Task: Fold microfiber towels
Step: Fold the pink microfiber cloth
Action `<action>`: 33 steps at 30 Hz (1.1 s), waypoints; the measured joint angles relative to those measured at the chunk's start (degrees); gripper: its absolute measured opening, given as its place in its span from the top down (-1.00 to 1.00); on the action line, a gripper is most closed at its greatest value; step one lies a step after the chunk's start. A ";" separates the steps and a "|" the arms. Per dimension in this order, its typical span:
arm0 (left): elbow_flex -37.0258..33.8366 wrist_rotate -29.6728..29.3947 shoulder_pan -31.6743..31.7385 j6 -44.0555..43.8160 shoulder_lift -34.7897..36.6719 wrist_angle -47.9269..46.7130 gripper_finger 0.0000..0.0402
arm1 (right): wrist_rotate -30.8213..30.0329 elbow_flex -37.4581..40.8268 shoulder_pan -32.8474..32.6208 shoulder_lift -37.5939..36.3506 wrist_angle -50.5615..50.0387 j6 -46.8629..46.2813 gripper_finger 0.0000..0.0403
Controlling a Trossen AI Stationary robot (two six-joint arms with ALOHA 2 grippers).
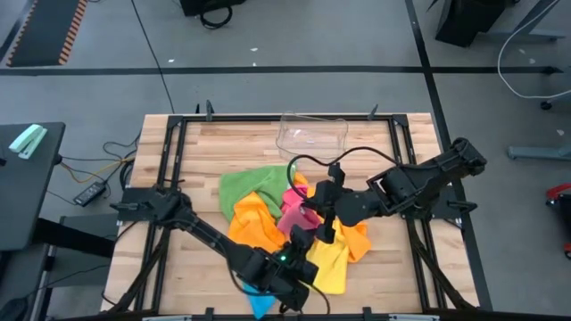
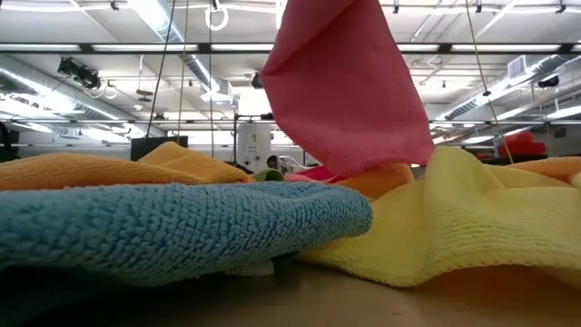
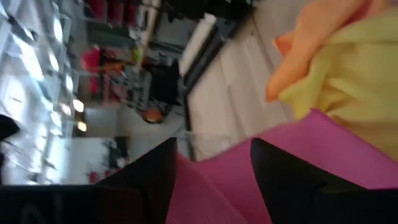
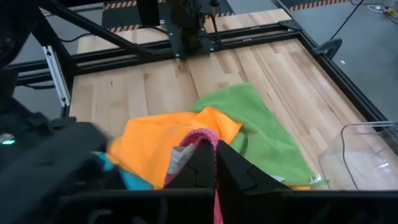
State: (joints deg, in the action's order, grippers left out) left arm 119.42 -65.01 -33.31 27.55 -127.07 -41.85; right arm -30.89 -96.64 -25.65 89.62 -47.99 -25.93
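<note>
Pale wooden slatted bench [image 1: 196,178] in a black frame, carrying a heap of soft microfiber towels at its middle. Green cloth [image 1: 243,185] at the heap's far left, orange cloth [image 1: 252,223] beside it, yellow cloth [image 1: 332,266] and blue cloth [image 1: 260,305] toward the near edge. Pink cloth [image 2: 349,86] lifted above the heap, pinched in the closed right tool [image 4: 216,163]. Left tool [image 3: 214,180] spread, pink fabric between its fingers, grip uncertain. Clear plastic tray [image 1: 312,134] at the far edge.

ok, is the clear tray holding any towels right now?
No: in the high view the clear tray sits bare.
</note>
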 joint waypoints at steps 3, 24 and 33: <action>0.00 -0.52 -0.12 4.82 0.00 3.54 -0.05 | 0.00 0.00 0.00 0.00 0.04 0.04 0.98; 0.00 -7.28 -0.84 2.80 0.00 2.67 0.15 | -0.04 0.00 -0.02 0.00 -0.02 0.46 0.98; 0.02 -8.53 -1.30 -1.50 0.00 -2.56 0.33 | -0.07 0.00 -0.03 0.00 -0.01 0.46 0.98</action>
State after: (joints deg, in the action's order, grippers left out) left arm 119.44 -73.54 -34.61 26.06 -127.07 -44.41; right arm -30.96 -96.64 -25.68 89.62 -48.00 -25.47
